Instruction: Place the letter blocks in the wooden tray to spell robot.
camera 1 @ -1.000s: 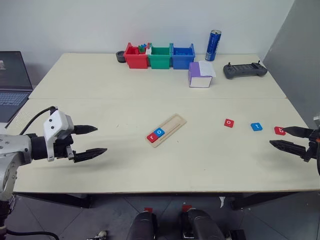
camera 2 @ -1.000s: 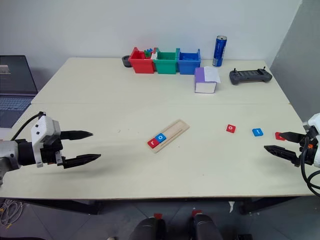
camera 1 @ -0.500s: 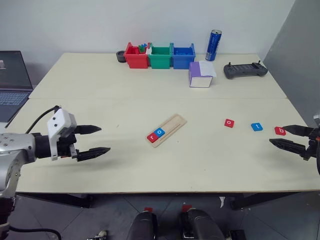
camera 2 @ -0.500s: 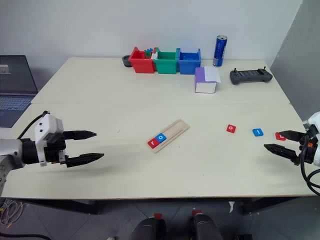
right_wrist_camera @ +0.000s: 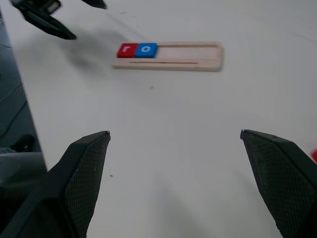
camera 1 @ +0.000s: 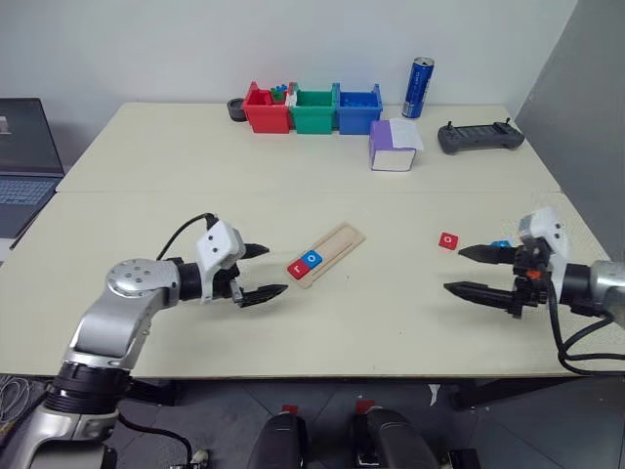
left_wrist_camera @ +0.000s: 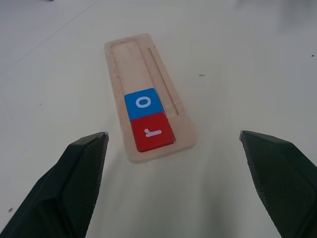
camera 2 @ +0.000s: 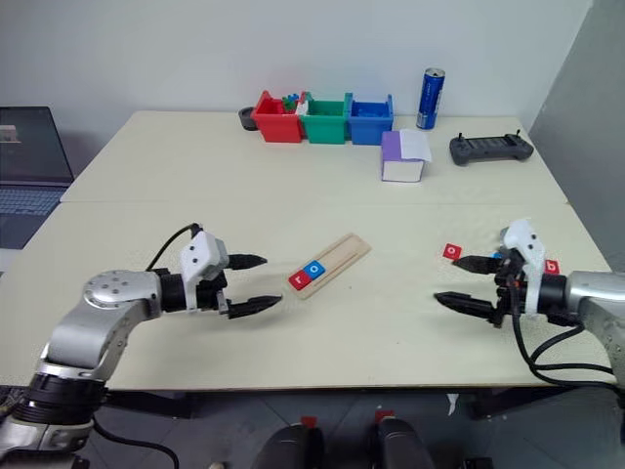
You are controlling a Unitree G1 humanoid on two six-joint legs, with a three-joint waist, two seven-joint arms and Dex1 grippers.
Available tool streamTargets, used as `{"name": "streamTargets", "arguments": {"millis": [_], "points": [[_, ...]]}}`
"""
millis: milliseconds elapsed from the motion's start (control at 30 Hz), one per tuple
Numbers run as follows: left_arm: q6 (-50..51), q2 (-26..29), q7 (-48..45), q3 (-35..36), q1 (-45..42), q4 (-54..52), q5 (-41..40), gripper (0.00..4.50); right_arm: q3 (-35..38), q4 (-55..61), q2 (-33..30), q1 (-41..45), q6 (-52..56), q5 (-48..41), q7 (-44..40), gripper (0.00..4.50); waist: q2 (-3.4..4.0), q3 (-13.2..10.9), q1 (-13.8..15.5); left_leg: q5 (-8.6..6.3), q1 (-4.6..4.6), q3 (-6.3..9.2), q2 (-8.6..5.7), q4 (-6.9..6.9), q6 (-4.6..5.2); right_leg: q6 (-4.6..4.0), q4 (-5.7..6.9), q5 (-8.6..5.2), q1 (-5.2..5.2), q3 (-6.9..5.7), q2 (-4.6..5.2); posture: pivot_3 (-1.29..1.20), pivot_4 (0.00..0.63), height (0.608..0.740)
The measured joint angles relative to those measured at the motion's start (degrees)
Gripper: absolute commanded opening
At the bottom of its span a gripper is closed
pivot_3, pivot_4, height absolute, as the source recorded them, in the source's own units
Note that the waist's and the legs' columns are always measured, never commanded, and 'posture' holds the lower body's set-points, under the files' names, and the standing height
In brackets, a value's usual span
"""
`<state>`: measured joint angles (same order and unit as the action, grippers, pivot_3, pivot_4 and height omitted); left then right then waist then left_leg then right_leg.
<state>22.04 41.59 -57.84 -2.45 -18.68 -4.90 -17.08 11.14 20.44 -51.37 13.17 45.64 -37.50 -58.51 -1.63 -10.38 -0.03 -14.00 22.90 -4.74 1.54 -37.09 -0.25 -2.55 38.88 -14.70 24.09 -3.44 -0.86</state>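
Observation:
The wooden tray point(camera 1: 332, 246) lies slanted at mid-table. A red "r" block point(left_wrist_camera: 151, 131) and a blue "o" block point(left_wrist_camera: 142, 102) sit side by side at its near end. My left gripper point(camera 1: 273, 271) hovers open and empty just left of that end, pointing at it. My right gripper point(camera 1: 455, 270) is open and empty over bare table to the right. Just beyond it lies a red "o" block point(camera 1: 447, 239). A blue block point(camera 2: 496, 256) peeks out behind the right gripper's fingers, and a red block point(camera 2: 552, 265) lies further right.
At the back stand red point(camera 1: 264, 109), green point(camera 1: 312, 110) and blue point(camera 1: 357, 108) bins, a blue can point(camera 1: 418, 88), a purple-and-white box point(camera 1: 393, 147) and a black controller point(camera 1: 479, 138). A laptop point(camera 1: 24, 161) sits at the far left.
Both arms have swung inward. The left gripper now sits next to the tray's near end. The right gripper has passed two of the loose blocks. Both stayed open.

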Motion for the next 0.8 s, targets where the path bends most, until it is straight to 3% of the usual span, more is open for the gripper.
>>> {"name": "streamTargets", "arguments": {"millis": [367,800], "points": [[-3.53,-8.29,10.31,-5.09,-0.37,5.37,9.15,4.5,-5.36,3.96,2.97,2.63,1.68,-1.7,2.8,4.48,-0.03,0.01,0.03,0.0,0.02,0.0,-0.01,-0.03,0.0,0.0,0.02,0.0,0.0,0.01,-0.01,0.0,0.15,0.74],[-2.71,-14.86,13.49,-6.13,-3.47,10.41,10.62,4.5,-6.92,4.48,3.19,3.31,1.67,-1.89,3.68,4.48,-0.05,0.03,0.02,0.0,0.02,0.01,-0.02,-0.04,0.0,0.01,0.03,0.01,-0.01,0.01,-0.02,0.0,0.15,0.74]]}}
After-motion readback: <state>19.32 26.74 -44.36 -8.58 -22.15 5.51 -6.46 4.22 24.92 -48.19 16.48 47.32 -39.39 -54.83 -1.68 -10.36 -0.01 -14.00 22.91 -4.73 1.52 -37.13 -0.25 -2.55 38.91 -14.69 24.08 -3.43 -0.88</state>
